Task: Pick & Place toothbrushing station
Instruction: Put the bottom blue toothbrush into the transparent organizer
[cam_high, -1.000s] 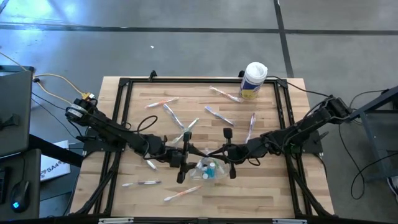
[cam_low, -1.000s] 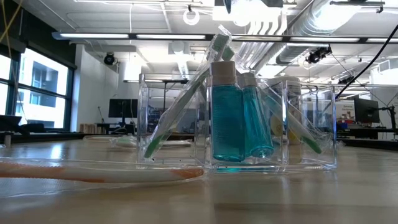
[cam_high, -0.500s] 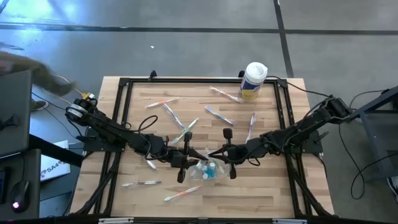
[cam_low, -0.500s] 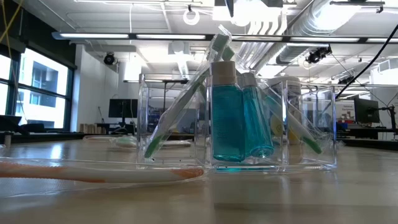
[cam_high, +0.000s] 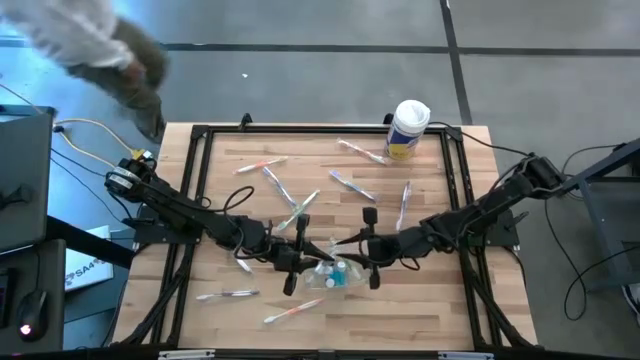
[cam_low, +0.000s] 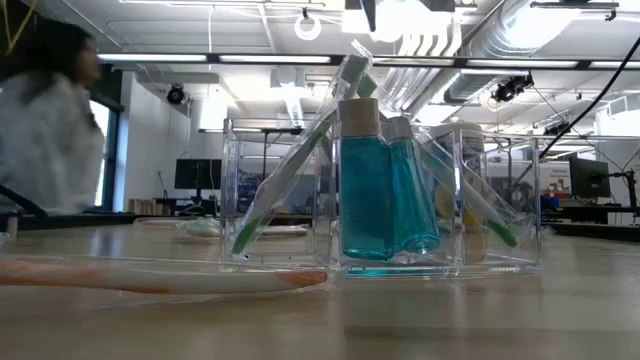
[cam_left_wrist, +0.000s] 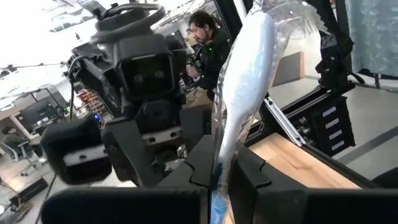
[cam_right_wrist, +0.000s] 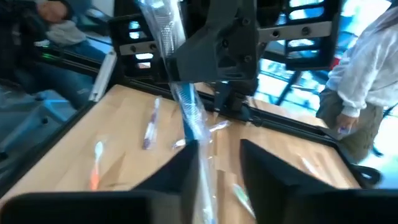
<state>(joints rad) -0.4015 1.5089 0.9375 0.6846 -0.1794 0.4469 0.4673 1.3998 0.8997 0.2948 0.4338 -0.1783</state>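
The toothbrushing station (cam_high: 335, 272) is a clear compartmented holder near the table's front middle. It stands on its flat base and holds teal bottles (cam_low: 385, 190) and green toothbrushes (cam_low: 290, 175). Above it my two grippers face each other. My left gripper (cam_high: 303, 250) (cam_left_wrist: 221, 165) is shut on a wrapped toothbrush (cam_left_wrist: 249, 74) with a pale blue handle. My right gripper (cam_high: 362, 250) (cam_right_wrist: 217, 155) is open. The same toothbrush (cam_right_wrist: 180, 93) runs down between its fingers. My left gripper pinches the wrapped toothbrush between its two fingers, low on the handle (cam_left_wrist: 219, 155). The fingers lie across the toothbrush, which sticks out past them, lifted clear of the table. My right gripper's fingers stand apart, and the wrapper (cam_right_wrist: 198, 146) lies along one of them. I cannot tell whether it touches.
Several wrapped toothbrushes (cam_high: 275, 185) lie scattered on the wooden table, one with an orange handle (cam_low: 150, 277) just in front of the station. A white canister with a yellow label (cam_high: 408, 128) stands at the far right. A person (cam_high: 100, 50) moves beyond the table's far left corner.
A person has come into view beyond the table's far left corner. Both arms stay where they were over the station.
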